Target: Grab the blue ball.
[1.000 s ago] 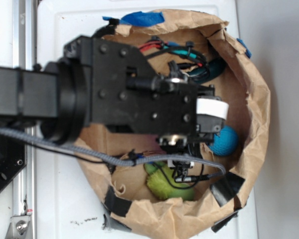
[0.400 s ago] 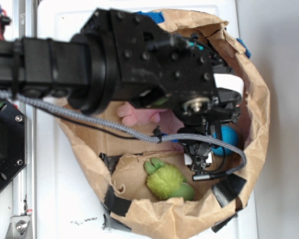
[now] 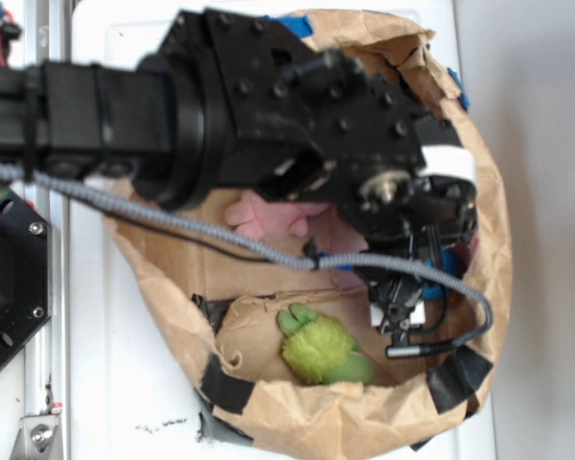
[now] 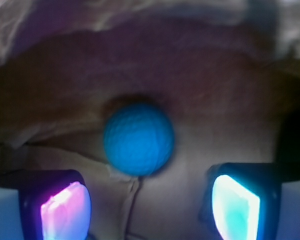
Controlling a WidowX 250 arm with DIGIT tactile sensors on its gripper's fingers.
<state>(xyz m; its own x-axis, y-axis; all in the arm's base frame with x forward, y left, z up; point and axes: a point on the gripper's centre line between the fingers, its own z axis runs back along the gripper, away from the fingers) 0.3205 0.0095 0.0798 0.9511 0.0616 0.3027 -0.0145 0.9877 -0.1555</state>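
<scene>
We see the gripper (image 4: 150, 205) with its jaws spread wide and nothing between them: in the wrist view the 2 lit finger pads (image 4: 65, 210) sit at the left and right lower corners, one glowing pink, the other cyan, with a clear gap between. The blue ball (image 4: 139, 138) lies ahead of that gap, slightly left of its centre line, not touching either pad.

Compared with 0.4 s ago, the arm has shifted further toward the right wall of the paper bag (image 3: 494, 249), and compared with 1.0 s ago it has swung well away from the bag's middle. The wrist housing now covers most of the ball in the exterior view; only a thin blue sliver (image 3: 448, 261) shows beside the black housing. We judge this as the approach closing in: the gripper is nearly lined up over the target, but descent and closing are not yet done.

The ball reads as teal-blue, round, matte, with a faintly dimpled skin. It rests on the brown paper floor close to the bag's wall, casting a soft shadow around its upper edge.

Further out: a pink plush toy (image 3: 268, 216) peeks from under the arm, and a green plush toy (image 3: 321, 347) lies well apart near the lower rim.
</scene>
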